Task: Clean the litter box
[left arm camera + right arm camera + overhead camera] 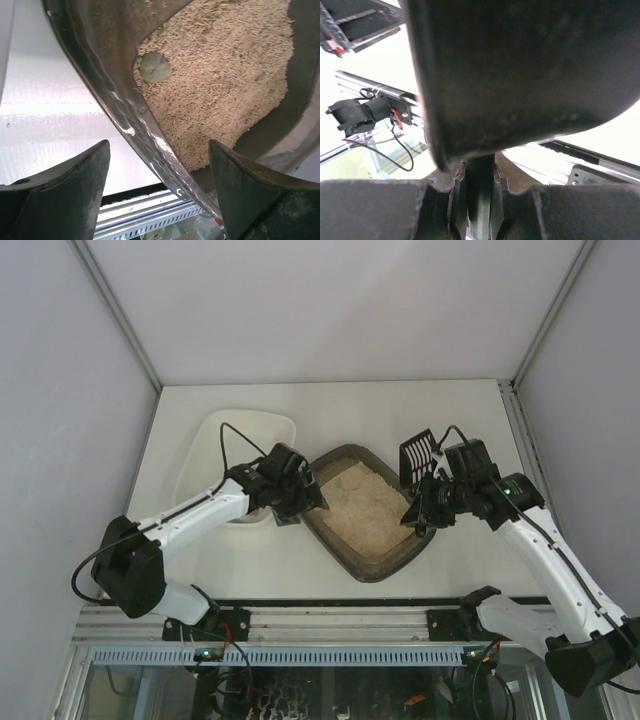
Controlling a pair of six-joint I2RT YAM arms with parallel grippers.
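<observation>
The litter box (392,562) is a dark tray with beige litter, set at an angle mid-table. In the left wrist view its glossy rim (125,107) runs between my fingers, and a grey-green round clump (154,67) lies in the litter (220,80). My left gripper (300,505) is open, its jaws one on each side of the box's left rim without touching it, as the left wrist view (159,150) shows. My right gripper (422,508) is shut on the handle (480,200) of a black slotted scoop (418,455), held over the box's right rim.
A white plastic tray (205,465) sits left of the litter box, partly under my left arm. White walls enclose the table on three sides. The metal rail (330,615) and arm bases line the near edge.
</observation>
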